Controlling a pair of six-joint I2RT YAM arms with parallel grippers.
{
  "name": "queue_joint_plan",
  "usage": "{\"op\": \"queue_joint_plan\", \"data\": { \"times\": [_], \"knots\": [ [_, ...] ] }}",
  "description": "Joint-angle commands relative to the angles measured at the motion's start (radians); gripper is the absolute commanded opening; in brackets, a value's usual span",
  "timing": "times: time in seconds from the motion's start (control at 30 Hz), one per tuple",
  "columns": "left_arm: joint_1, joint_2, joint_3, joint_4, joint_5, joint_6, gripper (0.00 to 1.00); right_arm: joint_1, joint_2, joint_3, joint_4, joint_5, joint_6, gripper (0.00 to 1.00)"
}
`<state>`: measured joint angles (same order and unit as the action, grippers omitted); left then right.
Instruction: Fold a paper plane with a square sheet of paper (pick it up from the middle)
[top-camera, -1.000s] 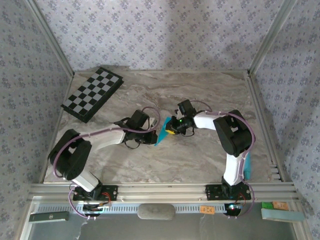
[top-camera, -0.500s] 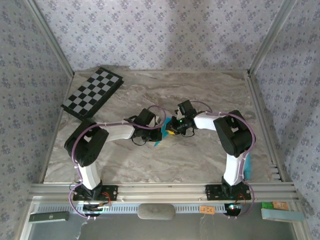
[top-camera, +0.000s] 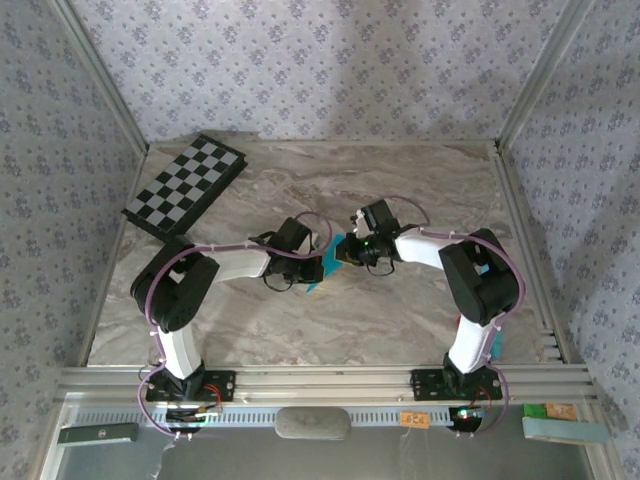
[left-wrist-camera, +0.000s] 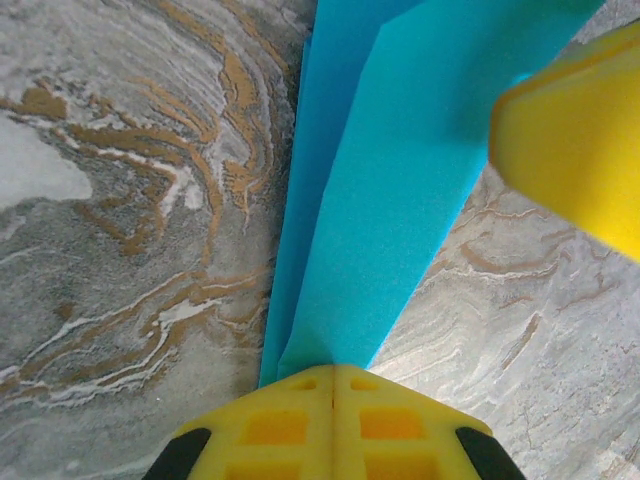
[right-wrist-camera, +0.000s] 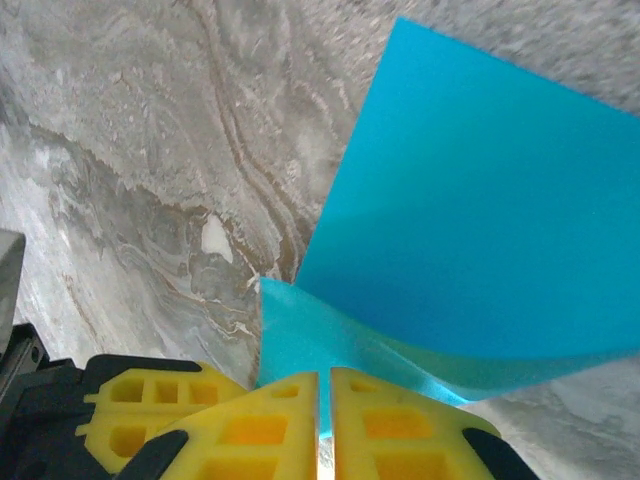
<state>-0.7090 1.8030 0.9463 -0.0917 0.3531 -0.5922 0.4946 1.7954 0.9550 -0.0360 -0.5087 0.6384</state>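
The square sheet of paper (top-camera: 324, 263) is bright turquoise, folded into layers with a lengthwise crease, and is held just above the marble table between both grippers. My left gripper (left-wrist-camera: 333, 372) is shut on the narrow end of the paper (left-wrist-camera: 400, 170), which stretches away from its yellow fingers. From the other side, my right gripper (right-wrist-camera: 325, 385) is closing on a curled edge of the paper (right-wrist-camera: 480, 220), with only a thin slit between its fingers. The two grippers (top-camera: 305, 263) (top-camera: 345, 253) sit close together at mid-table. The right gripper's yellow finger (left-wrist-camera: 575, 140) shows in the left wrist view.
A folded black-and-white checkerboard (top-camera: 185, 187) lies at the table's back left. The marble table (top-camera: 420, 180) is walled by patterned panels on three sides. A pale teal bar (top-camera: 565, 428) and a grey pad (top-camera: 313, 423) lie below the front rail.
The left arm has swung right and drawn in closer to the paper. The right arm's elbow has shifted right and its jaws have closed a little more on the paper.
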Motion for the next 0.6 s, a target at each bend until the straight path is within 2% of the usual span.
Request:
{"op": "queue_joint_plan", "data": {
  "times": [0.0, 0.27, 0.57],
  "knots": [
    [-0.003, 0.021, -0.003, -0.054, -0.017, 0.008, 0.00, 0.023, 0.028, 0.006, -0.008, 0.004, -0.040, 0.12],
    [0.002, 0.022, -0.009, -0.069, -0.017, 0.000, 0.00, 0.032, 0.103, 0.041, -0.016, -0.008, -0.055, 0.11],
    [0.010, 0.021, -0.064, -0.105, -0.017, 0.002, 0.00, -0.080, 0.149, 0.044, -0.002, -0.007, -0.087, 0.11]
  ]
}}
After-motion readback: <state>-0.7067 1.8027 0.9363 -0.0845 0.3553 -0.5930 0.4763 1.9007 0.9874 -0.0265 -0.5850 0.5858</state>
